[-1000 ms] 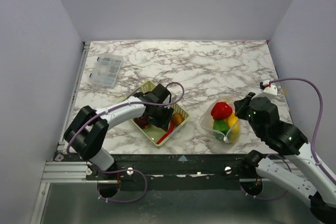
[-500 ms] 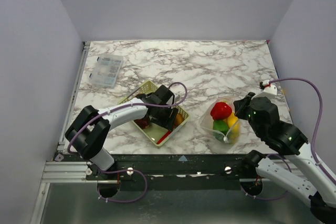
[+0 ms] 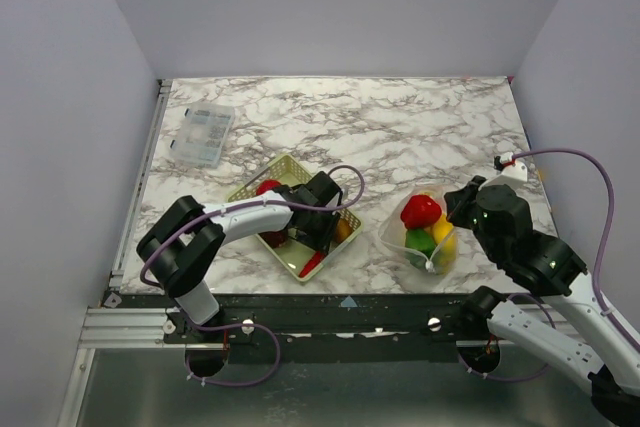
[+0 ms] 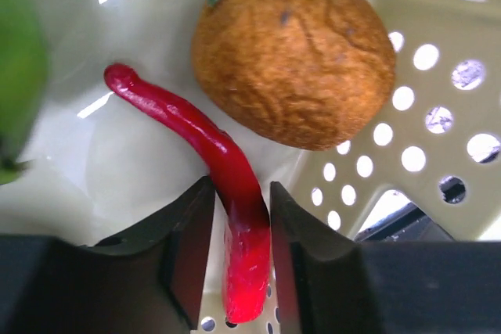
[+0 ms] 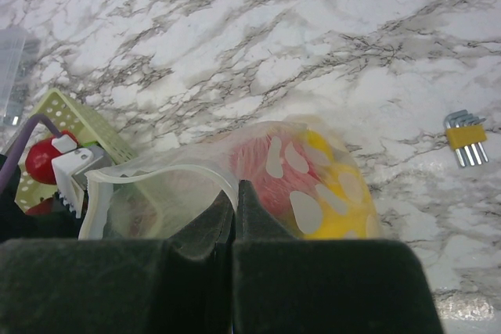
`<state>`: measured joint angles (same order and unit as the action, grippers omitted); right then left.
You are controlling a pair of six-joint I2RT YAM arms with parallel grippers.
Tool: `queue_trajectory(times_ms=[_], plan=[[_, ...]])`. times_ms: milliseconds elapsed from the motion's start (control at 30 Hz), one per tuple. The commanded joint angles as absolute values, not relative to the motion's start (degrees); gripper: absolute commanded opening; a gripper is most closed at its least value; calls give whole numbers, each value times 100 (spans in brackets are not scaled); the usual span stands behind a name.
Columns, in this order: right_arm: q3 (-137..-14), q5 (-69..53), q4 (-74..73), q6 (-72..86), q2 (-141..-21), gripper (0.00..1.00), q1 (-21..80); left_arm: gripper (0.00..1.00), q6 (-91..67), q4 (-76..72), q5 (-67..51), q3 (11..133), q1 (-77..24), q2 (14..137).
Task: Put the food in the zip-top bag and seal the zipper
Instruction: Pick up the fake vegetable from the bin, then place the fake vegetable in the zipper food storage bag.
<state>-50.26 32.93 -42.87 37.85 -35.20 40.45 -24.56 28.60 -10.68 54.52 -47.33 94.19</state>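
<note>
The pale yellow basket (image 3: 250,188) holds a red chili (image 3: 310,265), an orange fruit (image 3: 343,230) and a round red fruit (image 3: 267,188). My left gripper (image 3: 318,238) is low in the basket. In the left wrist view the gripper (image 4: 241,195) is closing on the chili (image 4: 180,115), which lies on the basket floor (image 4: 438,99) beside the orange fruit (image 4: 293,52). The zip-top bag (image 3: 425,232) holds a red pepper (image 3: 420,210), a green fruit (image 3: 420,240) and a yellow one (image 3: 446,237). My right gripper (image 3: 456,209) is shut on the bag's mouth edge (image 5: 156,185).
A clear compartment box (image 3: 203,134) lies at the back left. A set of hex keys (image 5: 463,132) lies on the marble to the right of the bag. A green fruit (image 4: 16,60) sits at the left edge of the left wrist view.
My left gripper has moved right and toward the basket's near corner, down onto the red chili. The right arm and the bag have not moved.
</note>
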Motion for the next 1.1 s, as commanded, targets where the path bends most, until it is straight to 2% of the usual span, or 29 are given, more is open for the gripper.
queue_trajectory(times_ms=[0,67,233,533,633,867,967,1067], plan=[[-4976,3218,-4000,3720,-3476,1,4067,29,-2522,3028,-307,5383,-4742,9410],[-4981,3221,-4012,3725,-3460,1,4062,21,-2518,3126,-146,5414,-4743,9254],[-4970,3212,-3994,3719,-3462,1,4067,18,-2355,3218,-151,5466,-4739,8422],[-4971,3202,-4002,3722,-3462,1,4066,7,-2156,3655,-888,6041,-4712,7456],[-4977,3198,-4000,3725,-3454,1,4064,5,-2118,3371,-1617,6140,-4718,6977],[-4970,3203,-3997,3724,-3464,1,4066,2,-3251,1794,-4066,6245,-4711,6582],[-4951,3186,-3986,3719,-3445,1,4067,1,-4460,578,-5112,6088,-4721,6781],[-4956,3187,-3992,3718,-3443,1,4064,0,-6137,-1289,-5735,5747,-4762,7036]])
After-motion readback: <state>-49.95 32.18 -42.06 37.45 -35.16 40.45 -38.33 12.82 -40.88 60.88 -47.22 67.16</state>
